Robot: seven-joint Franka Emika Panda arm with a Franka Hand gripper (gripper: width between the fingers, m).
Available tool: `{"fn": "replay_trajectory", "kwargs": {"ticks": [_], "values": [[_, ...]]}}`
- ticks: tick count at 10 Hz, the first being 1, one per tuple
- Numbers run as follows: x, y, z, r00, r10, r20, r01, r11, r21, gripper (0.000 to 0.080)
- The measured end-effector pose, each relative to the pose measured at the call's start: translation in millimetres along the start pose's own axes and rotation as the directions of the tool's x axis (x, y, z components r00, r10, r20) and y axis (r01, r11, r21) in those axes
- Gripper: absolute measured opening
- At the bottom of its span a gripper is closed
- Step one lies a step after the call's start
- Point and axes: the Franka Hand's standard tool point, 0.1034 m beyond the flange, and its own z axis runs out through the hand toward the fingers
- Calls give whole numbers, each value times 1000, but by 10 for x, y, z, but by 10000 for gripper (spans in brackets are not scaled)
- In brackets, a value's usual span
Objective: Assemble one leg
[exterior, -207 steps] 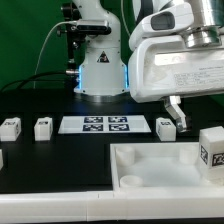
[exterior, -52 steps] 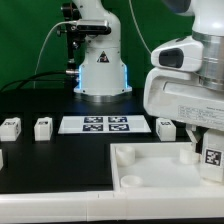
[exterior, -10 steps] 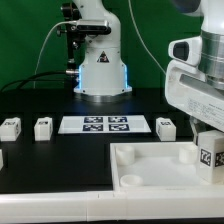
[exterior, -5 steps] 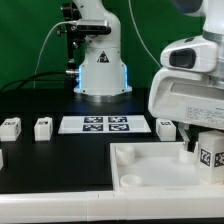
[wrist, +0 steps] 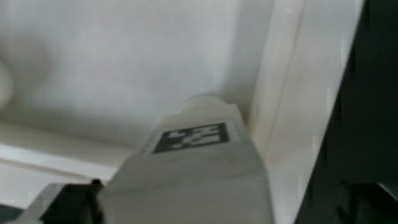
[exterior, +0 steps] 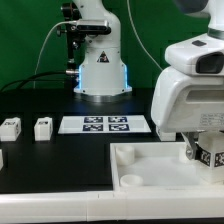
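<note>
We see the gripper (exterior: 205, 150) now lower and further toward frame centre than half a second ago, open around the leg (exterior: 209, 157) at the lower right, above the tray's (exterior: 150, 165) right end, so we judge seating is near.

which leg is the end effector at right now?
The leg at the exterior view's right edge, over the tray-like piece, under the end effector. Other legs sit loose on the table at the exterior view's left.
</note>
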Motion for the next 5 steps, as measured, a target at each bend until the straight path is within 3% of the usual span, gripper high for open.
{"fn": "replay_trajectory", "kwargs": {"ticks": [2,4,5], "values": [[-9,72,2,971,-239,4,239,971,-8,649],[-11,73,4,987,-161,3,161,987,-7,649],[-13,75,9,987,-161,4,161,987,-7,530]]}}
